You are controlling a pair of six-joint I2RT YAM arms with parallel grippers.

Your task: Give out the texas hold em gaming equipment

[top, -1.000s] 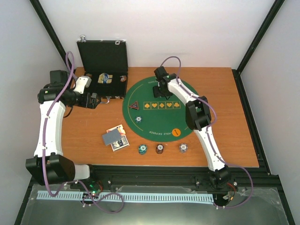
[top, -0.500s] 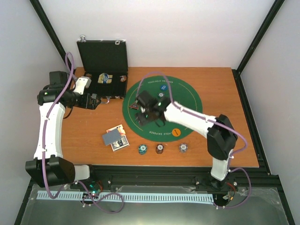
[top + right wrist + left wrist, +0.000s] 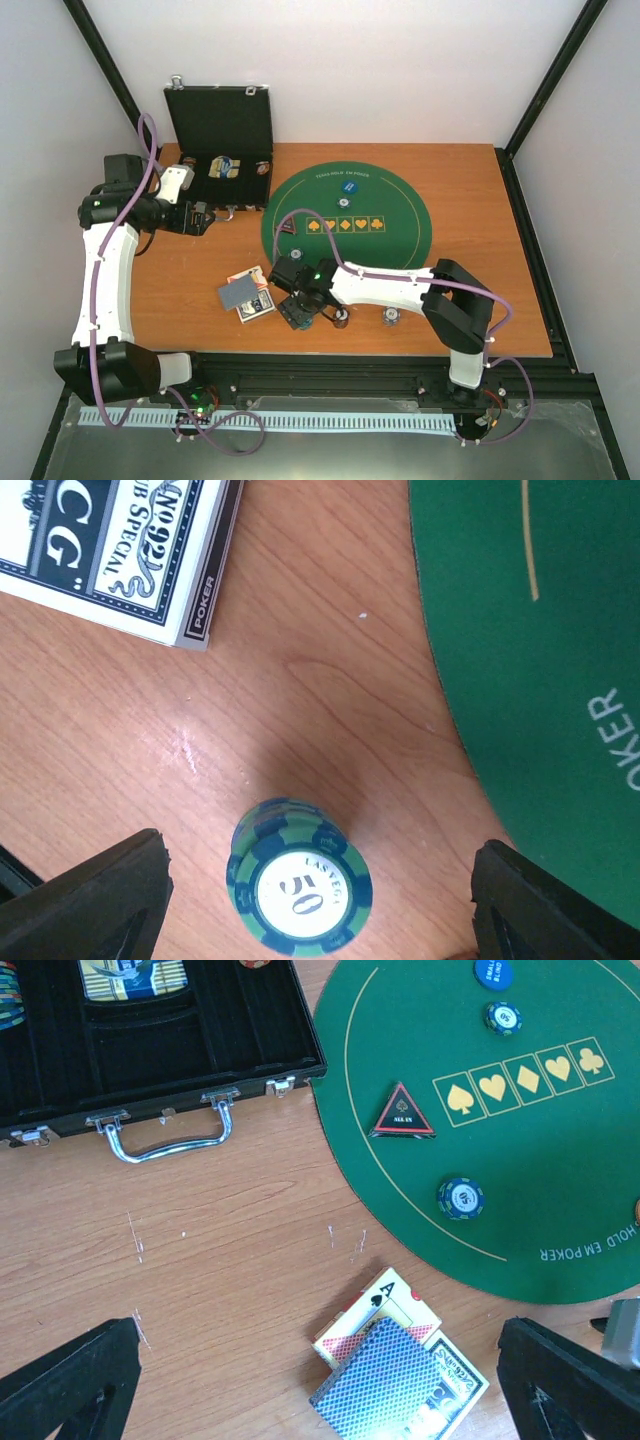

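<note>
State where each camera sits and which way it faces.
Top external: above and behind the bases, looking down on the table; left arm and right arm show.
Left wrist: on the left arm, looking down at case, mat and cards; left end effector fills the bottom corners.
Right wrist: low over a chip stack beside the mat; right end effector flanks it.
Shared: the mat shows in all three.

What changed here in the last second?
The right arm swung back from the far side of the green mat to the near side. The right gripper, open, now straddles the green chip stack without holding it. A blue disc and a small chip show where it had hovered. The left arm, cards and black case stayed put.
</note>
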